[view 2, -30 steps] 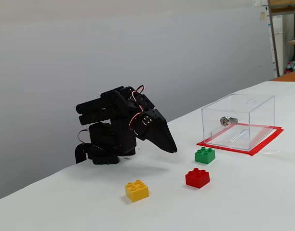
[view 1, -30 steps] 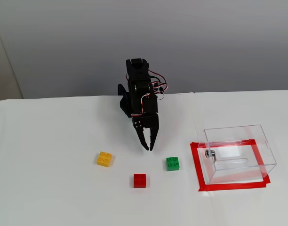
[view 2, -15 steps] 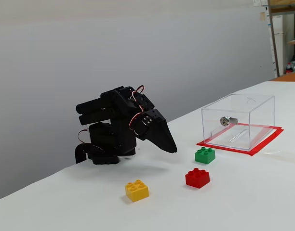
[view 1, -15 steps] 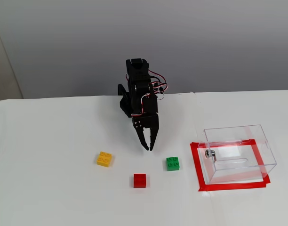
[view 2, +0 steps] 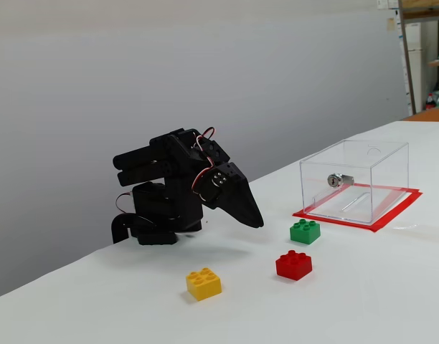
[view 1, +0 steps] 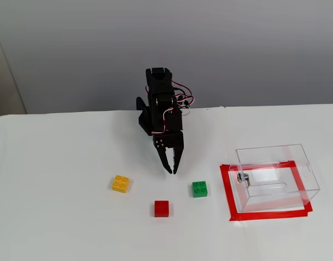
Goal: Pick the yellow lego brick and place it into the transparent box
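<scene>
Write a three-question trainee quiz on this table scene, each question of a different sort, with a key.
1. True or false: the yellow lego brick is already inside the transparent box.
2. Multiple choice: in a fixed view, which brick lies nearest the box? A) red brick B) green brick C) yellow brick
3. Fill in: the box stands inside a frame of ____ tape.

Key:
1. False; it lies on the white table, apart from the gripper, whose fingers are together and hold nothing.
2. B
3. red
</scene>
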